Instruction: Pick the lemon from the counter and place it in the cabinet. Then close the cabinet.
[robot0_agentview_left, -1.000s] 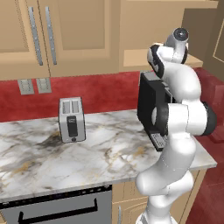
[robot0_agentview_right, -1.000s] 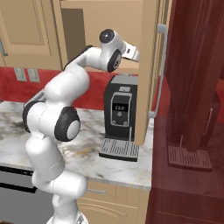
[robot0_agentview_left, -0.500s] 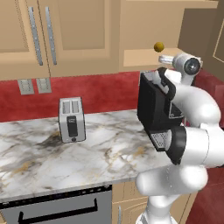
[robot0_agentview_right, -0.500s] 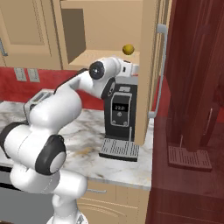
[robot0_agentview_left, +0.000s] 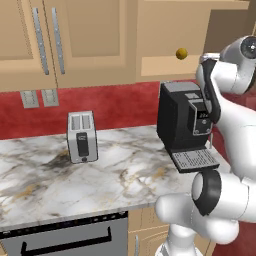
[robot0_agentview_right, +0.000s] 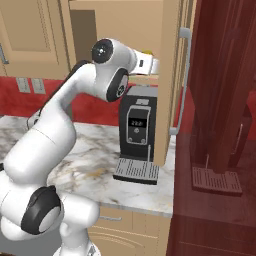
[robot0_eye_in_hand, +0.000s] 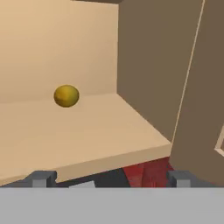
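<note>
Left base view: the lemon (robot0_agentview_left: 181, 53) sits inside the open cabinet (robot0_agentview_left: 170, 35), on its inner shelf, a small dull-yellow ball against the tan back wall. The arm reaches up toward the cabinet's right part; its hand end lies behind the arm's own white links, so the jaws cannot be judged from here. Below the shelf stands a black coffee machine (robot0_agentview_left: 186, 125) on the marble counter (robot0_agentview_left: 100, 180), and a silver toaster (robot0_agentview_left: 82, 136) stands well to the left with bare worktop between them. The small display on the coffee machine is too blurred to read.

Right base view: the cabinet door (robot0_agentview_right: 167, 80) stands open, edge-on, with its long silver bar handle (robot0_agentview_right: 182, 82) on the outer side. The arm's wrist goes in just left of that door, above the coffee machine (robot0_agentview_right: 137, 135). A sliver of yellow shows at the shelf edge beside the wrist.

Hand view: the gripper (robot0_eye_in_hand: 111, 179) has its two dark fingertips (robot0_eye_in_hand: 41, 178) far apart, with nothing between them. The lemon (robot0_eye_in_hand: 66, 96) lies ahead of the jaws and to their left, resting near the back wall, clear of both fingertips. The shelf's front edge runs just ahead of the tips; open shelf stretches to the side wall on the right, with the door's pale edge beyond.
</note>
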